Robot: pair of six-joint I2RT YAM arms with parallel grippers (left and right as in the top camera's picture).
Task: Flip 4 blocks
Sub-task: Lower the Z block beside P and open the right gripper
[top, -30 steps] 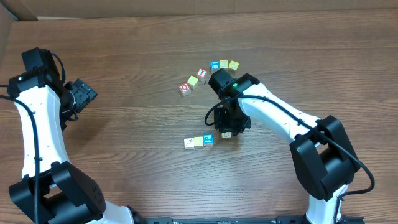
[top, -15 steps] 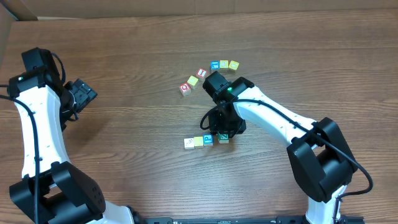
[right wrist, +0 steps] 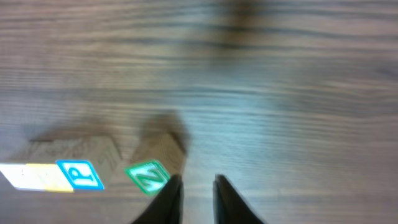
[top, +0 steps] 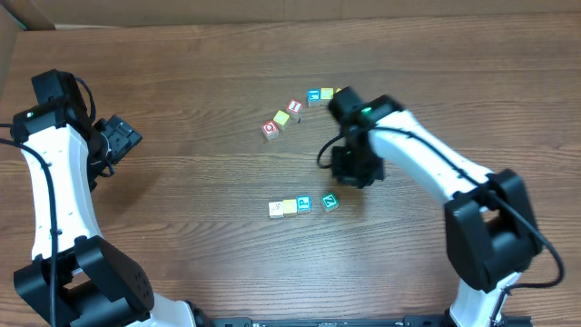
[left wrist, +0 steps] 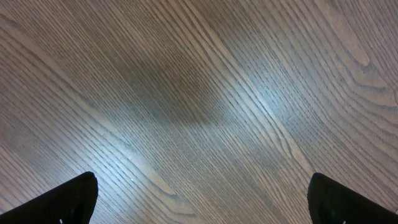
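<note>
Toward the near middle of the table (top: 182, 227), noted a short row: cream block (top: 274, 210), yellow block (top: 290, 208) and blue block (top: 304, 203) touching, teal-green block (top: 329, 202) just apart at the right end. Found the right gripper (right wrist: 196, 180) over bare wood near the teal-green one, jaws almost together on nothing. Found the left gripper (left wrist: 202, 180) well apart, jaws spread wide, empty. Judged the cubes light, stiff and smooth, apt to skid or tumble; best pinched squarely across two opposite flat sides.

Three letter cubes sit touching in a row, the whitish-cream cube (top: 275, 210), yellow cube (top: 290, 208) and blue-faced cube (top: 304, 203), with the teal-green cube (top: 329, 202) just beside, turned askew.
</note>
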